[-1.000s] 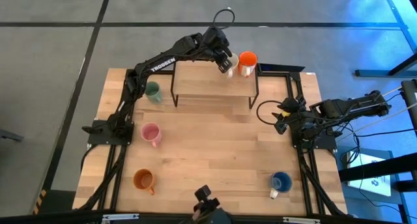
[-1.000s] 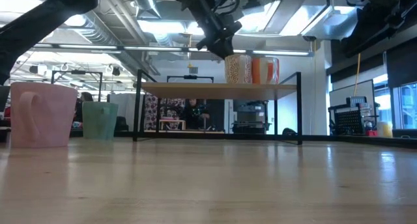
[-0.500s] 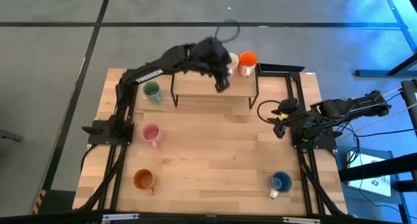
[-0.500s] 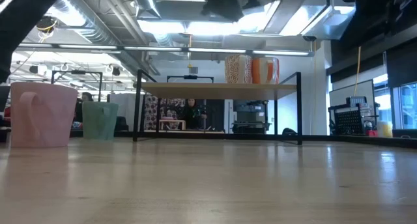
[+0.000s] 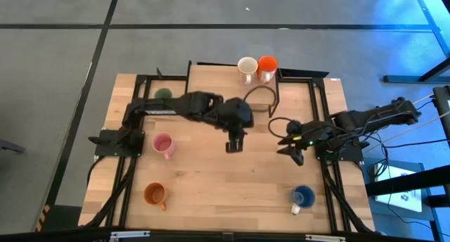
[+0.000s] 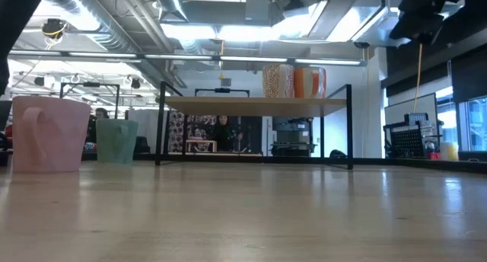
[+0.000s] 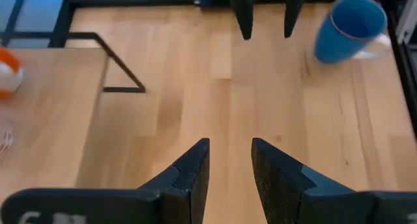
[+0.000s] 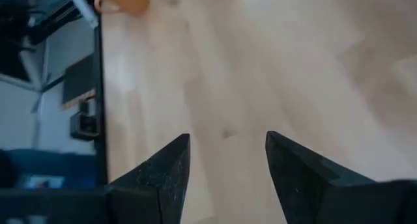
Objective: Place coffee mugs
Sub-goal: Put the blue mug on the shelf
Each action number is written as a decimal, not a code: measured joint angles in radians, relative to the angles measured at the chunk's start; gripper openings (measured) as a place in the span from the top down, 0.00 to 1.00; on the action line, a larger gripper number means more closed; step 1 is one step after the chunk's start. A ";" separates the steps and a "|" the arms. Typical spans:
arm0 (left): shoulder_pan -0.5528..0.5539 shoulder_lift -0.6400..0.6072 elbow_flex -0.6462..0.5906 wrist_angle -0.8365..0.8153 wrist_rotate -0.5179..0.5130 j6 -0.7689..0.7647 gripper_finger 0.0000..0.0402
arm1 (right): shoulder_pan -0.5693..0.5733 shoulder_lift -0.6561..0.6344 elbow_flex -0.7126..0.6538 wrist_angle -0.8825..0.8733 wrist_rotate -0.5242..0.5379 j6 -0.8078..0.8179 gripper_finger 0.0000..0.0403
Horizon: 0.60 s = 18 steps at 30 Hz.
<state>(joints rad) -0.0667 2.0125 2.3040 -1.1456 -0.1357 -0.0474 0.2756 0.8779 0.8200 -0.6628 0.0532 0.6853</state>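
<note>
Two mugs stand on the raised shelf: the white mug point(image 5: 246, 65) point(image 6: 278, 81) and the orange-red mug point(image 5: 267, 65) point(image 6: 310, 82). On the table are the green mug point(image 5: 163, 94) point(image 6: 116, 141), partly under my left arm, the pink mug point(image 5: 163, 144) point(image 6: 49, 133), the orange-brown mug point(image 5: 155, 194) and the blue mug point(image 5: 303, 196) point(image 7: 348, 27). My left gripper point(image 5: 234, 145) point(image 7: 230, 154) hangs open over the table's middle, holding nothing. My right gripper point(image 5: 292, 150) point(image 8: 228, 146) is open above bare wood right of the middle.
The wooden shelf point(image 5: 211, 77) on black legs point(image 6: 162, 125) stands at the table's far edge. Black rails point(image 5: 325, 179) run along both sides of the table. Bare wood lies between the pink and blue mugs. A cable loops point(image 5: 261, 94) off my left arm by the shelf.
My left gripper has drawn away from the white mug on the shelf, risen, and swung toward the near edge over the table's middle; the white mug has stayed upright beside the orange-red one. My right gripper has moved toward the table's left and near edge.
</note>
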 joint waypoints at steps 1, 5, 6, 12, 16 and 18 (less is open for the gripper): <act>-0.013 0.000 -0.001 -0.007 -0.006 0.003 0.73 | 0.000 0.019 0.000 0.008 -0.024 0.019 0.54; -0.056 -0.012 -0.004 -0.084 -0.009 0.011 0.73 | 0.018 0.087 0.000 0.063 -0.079 0.091 0.54; -0.065 -0.023 -0.015 -0.101 -0.010 0.014 0.73 | 0.029 0.103 0.001 0.077 -0.080 0.107 0.54; -0.154 -0.244 -0.326 0.008 -0.101 -0.019 0.73 | 0.086 0.238 0.120 0.042 -0.013 0.172 0.54; -0.210 -0.453 -0.650 0.234 -0.121 -0.049 0.73 | 0.109 0.332 0.248 -0.050 0.034 0.223 0.54; -0.232 -0.544 -0.794 0.335 -0.121 -0.096 0.73 | 0.129 0.375 0.315 -0.102 0.043 0.267 0.54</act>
<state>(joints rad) -0.2991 1.4682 1.5100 -0.8102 -0.2571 -0.1429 0.4050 1.2531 1.1346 -0.7649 0.0964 0.9521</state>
